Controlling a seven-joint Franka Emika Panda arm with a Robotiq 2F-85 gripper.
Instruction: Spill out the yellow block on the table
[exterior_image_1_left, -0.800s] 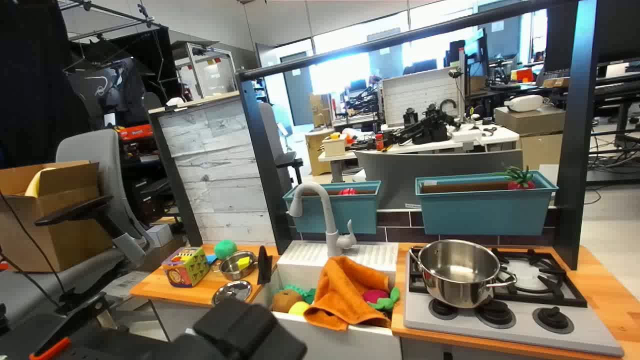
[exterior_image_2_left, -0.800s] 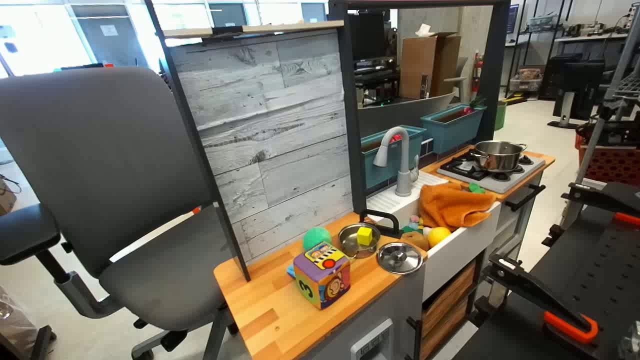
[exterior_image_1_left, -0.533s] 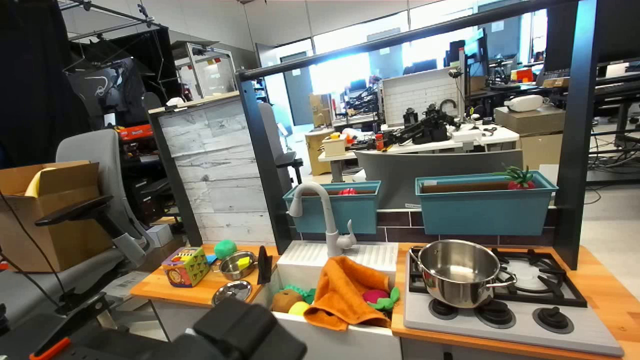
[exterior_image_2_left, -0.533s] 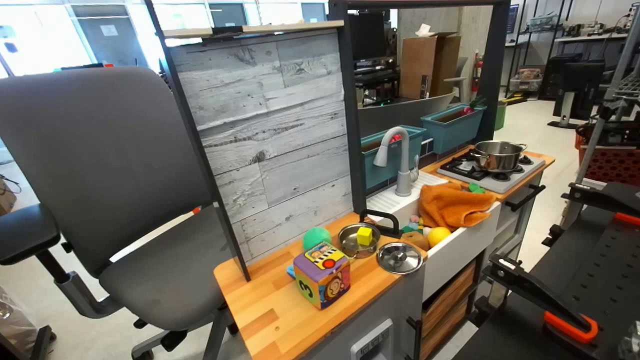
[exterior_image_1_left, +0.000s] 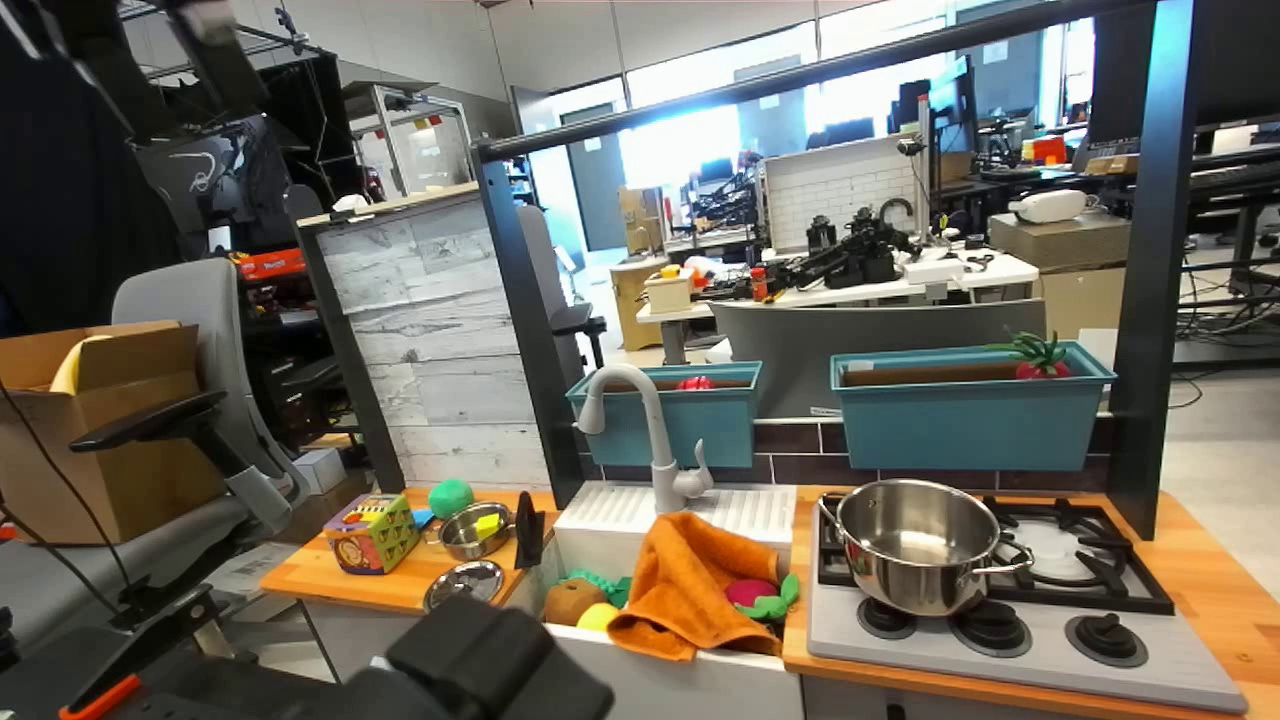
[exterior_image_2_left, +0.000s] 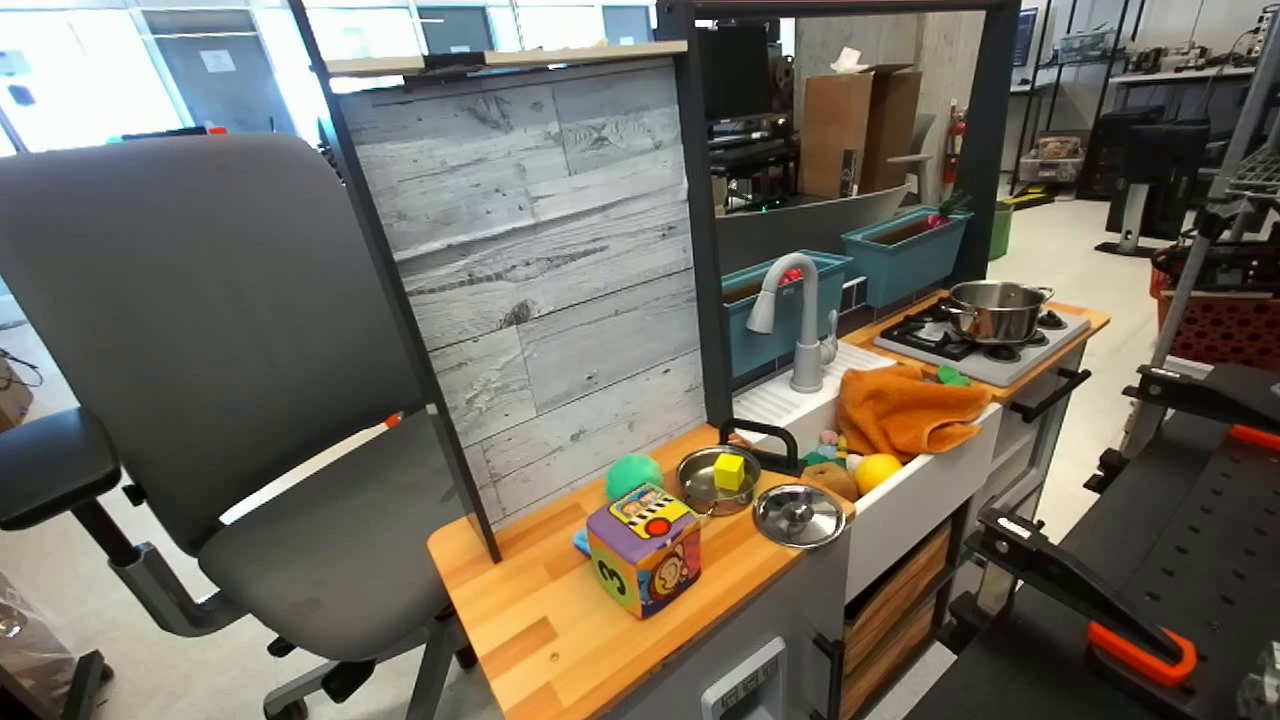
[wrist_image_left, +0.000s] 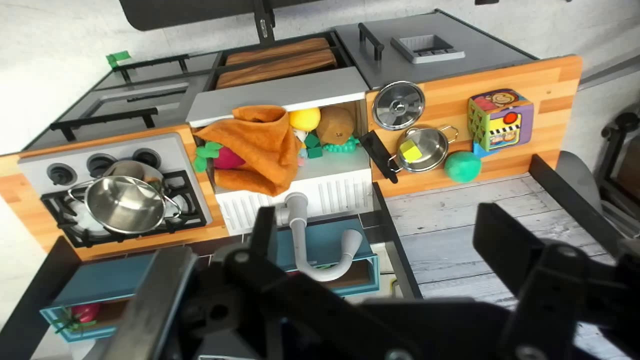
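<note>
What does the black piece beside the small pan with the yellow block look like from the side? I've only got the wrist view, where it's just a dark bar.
Observer: In an exterior view, the black piece stands up as an open loop.
Operator: And the side of the toy cube facing away from the small pan?
Observer: It carries a large dark 3, seen in an exterior view.
Operator: What tops the grey plank panel behind the wooden tabletop?
Observer: A pale wooden ledge, visible in both exterior views.
</note>
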